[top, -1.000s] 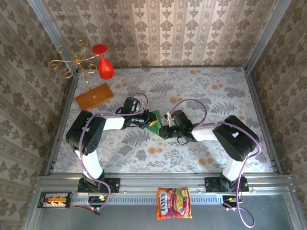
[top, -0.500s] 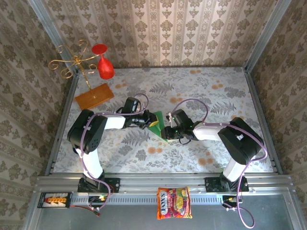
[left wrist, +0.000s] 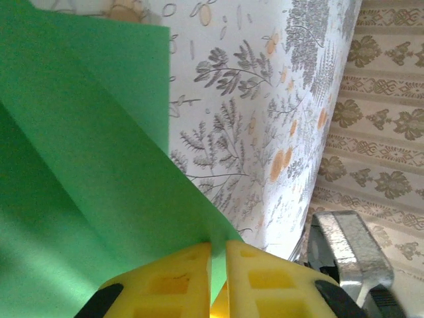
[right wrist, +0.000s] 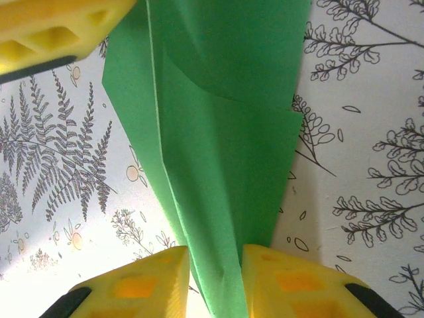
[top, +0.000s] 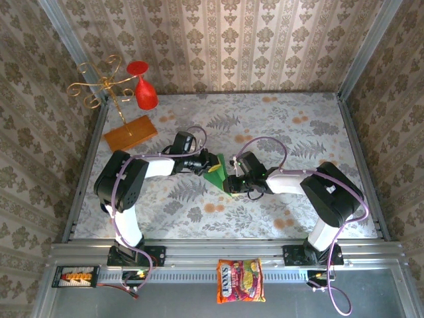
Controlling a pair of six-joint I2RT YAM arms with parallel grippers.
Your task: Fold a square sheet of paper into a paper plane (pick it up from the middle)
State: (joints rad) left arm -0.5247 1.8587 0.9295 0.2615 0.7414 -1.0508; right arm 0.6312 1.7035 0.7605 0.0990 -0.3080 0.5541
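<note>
Left arm [top: 152, 167], right arm [top: 291, 180] stretched low, converging over counter [top: 298, 126] centre; left end effector [left wrist: 218, 248] pinching green paper plane, right end effector [right wrist: 215, 255] part open around it.

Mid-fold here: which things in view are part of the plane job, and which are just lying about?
Job in hand: folded green paper, pinched by the left gripper, the right gripper part open around it.

Lying about: orange-brown board, red goblet, snack packet.
</note>
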